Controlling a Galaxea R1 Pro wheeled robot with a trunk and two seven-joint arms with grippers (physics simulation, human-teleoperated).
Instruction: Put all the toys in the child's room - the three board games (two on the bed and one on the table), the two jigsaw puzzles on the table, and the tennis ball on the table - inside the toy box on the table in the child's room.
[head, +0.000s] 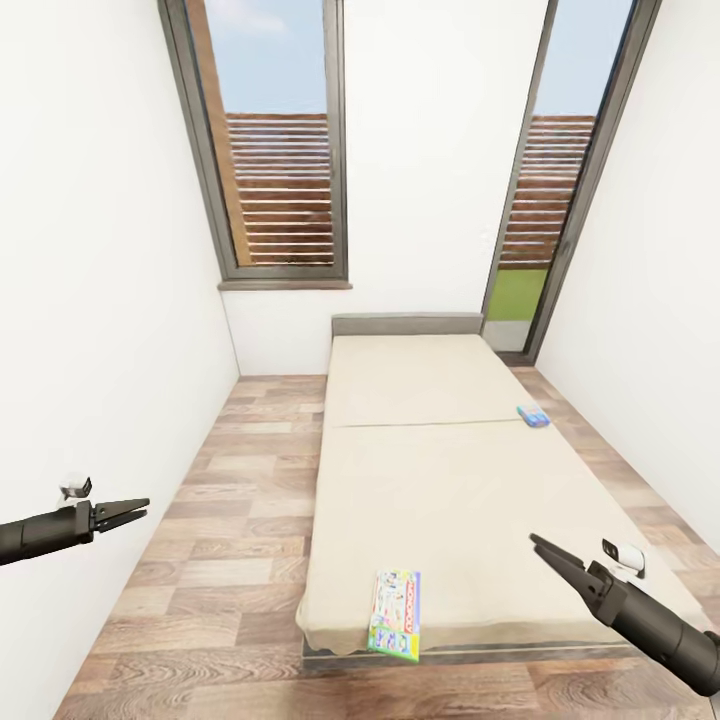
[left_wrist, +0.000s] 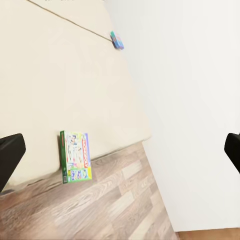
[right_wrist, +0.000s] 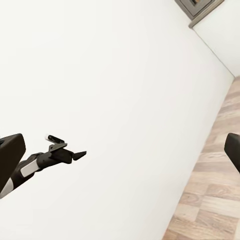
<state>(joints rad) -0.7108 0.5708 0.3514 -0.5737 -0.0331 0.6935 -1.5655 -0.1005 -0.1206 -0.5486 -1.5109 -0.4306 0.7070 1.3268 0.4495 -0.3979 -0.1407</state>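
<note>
The bed with its beige cover fills the middle of the child's room. A green-edged Monopoly board game lies at the near edge of the bed, partly over the rim, and it also appears as the Monopoly box in the left wrist view. A small blue board game rests near the bed's right side, further back, seen again as the blue box. My left gripper hangs open over the floor left of the bed. My right gripper stands open above the near right corner. The table, toy box, jigsaw puzzles and tennis ball are out of view.
A strip of wood-plank floor runs between the bed and the left wall. A narrower strip lies on the right. Tall dark-framed windows stand behind the grey headboard. The right wrist view looks across at my left gripper against the white wall.
</note>
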